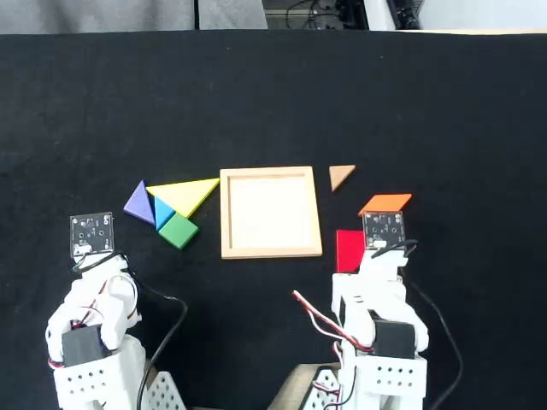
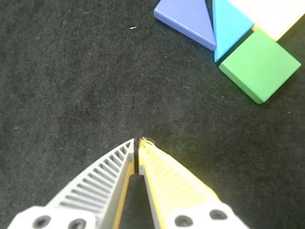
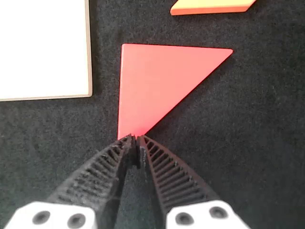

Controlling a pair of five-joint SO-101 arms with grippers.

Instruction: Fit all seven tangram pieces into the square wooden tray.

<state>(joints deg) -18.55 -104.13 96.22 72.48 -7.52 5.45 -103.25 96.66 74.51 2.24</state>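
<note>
While the square pale wooden tray [image 1: 272, 251] is lying empty mid-frame, nothing fitted, left pincer [image 2: 138, 143] and right pincer [image 3: 135, 139] are pressing together.

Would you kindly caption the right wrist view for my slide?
Shut right hand at a corner of the red triangle, beside the wooden tray.
</note>
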